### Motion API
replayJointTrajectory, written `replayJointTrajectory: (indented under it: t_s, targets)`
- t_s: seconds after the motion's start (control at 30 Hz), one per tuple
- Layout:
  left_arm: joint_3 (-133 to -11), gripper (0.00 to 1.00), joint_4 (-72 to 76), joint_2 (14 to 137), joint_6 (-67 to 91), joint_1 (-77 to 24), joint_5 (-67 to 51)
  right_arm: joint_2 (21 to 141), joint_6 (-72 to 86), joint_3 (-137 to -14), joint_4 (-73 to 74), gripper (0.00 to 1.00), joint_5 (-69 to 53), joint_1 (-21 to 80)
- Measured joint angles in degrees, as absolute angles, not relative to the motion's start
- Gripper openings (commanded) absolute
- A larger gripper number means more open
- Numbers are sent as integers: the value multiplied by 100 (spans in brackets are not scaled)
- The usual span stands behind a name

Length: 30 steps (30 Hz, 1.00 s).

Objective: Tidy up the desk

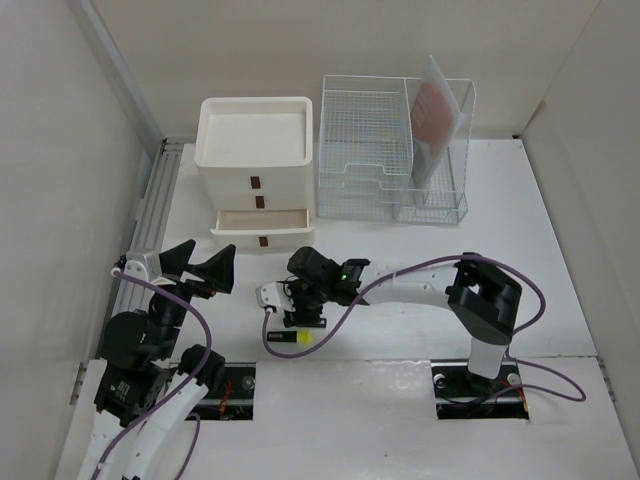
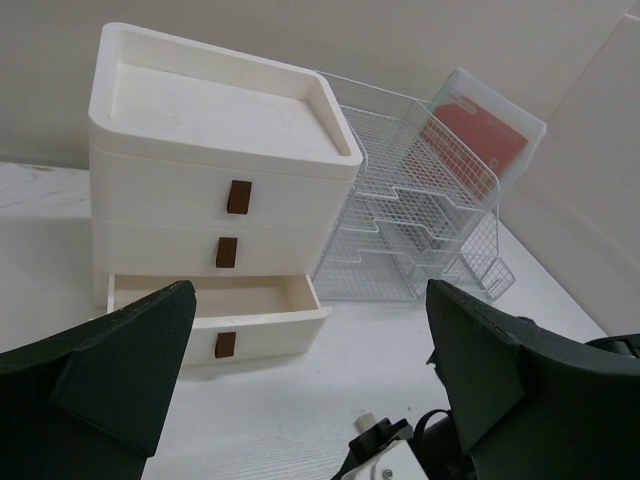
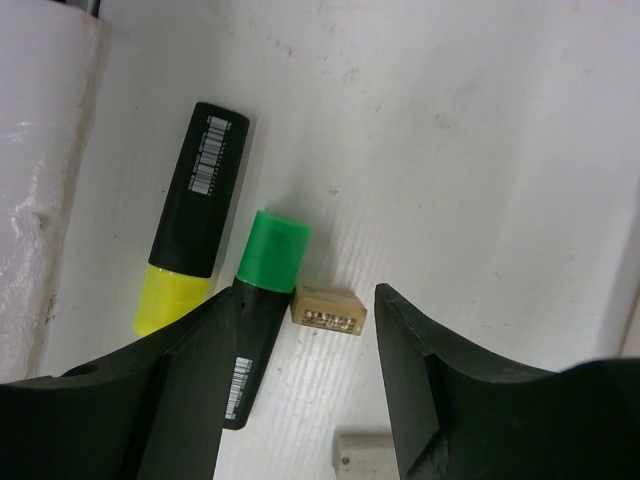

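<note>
Bench: the white bench (image 1: 545,225) is spread beneath both arms; the loose items are gathered at its near middle, just ahead of the arm bases.
Yellow highlighter: the yellow highlighter (image 3: 190,215) is laid flat nearest the bases and outside the jaws, with its long axis running left to right in the overhead view.
Green highlighter: the green highlighter (image 3: 262,300) is laid beside the yellow one, roughly parallel and apart. Its black barrel is overlapped by the left-hand finger in the wrist view, and its cap is seen in the gap.
Tan block: a small tan block (image 3: 328,309) is set just beside the green cap, mid-gap.
Right pincer: the right pincer (image 3: 305,295) is held low over these items, with its jaws spread partway and nothing pinched. Its closing line is set across the highlighters' long axes.
Key relation: the green highlighter is judged off-centre toward one finger, so a small sideways shift is probably needed before closing. The right arm is the nearer one.
Left pincer: the left pincer (image 1: 200,263) is held raised to the left, spread wide and empty, and is aimed at the drawers.
Drawer box: the white drawer box (image 1: 257,160) is set farther back, with its bottom drawer (image 1: 262,222) pulled out.
Wire rack: a wire rack (image 1: 370,150) is stood beside the box, and a red folder (image 1: 437,110) is kept upright in its right-hand slot.
</note>
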<state>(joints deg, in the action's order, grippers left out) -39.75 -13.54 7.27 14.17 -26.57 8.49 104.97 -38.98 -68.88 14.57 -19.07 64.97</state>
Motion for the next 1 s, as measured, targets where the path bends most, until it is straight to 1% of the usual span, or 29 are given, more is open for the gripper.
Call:
replayJointTrajectory:
  t_s: [0.47, 1.0]
  targets:
    - [-3975, 100, -1354, 727, 1441, -2657, 849, 10374, -3896, -6993, 1452, 58, -1675, 6497]
    - [-3975, 100, -1354, 727, 1444, -2657, 849, 10818, -3754, -7087, 1448, 58, -1376, 6477]
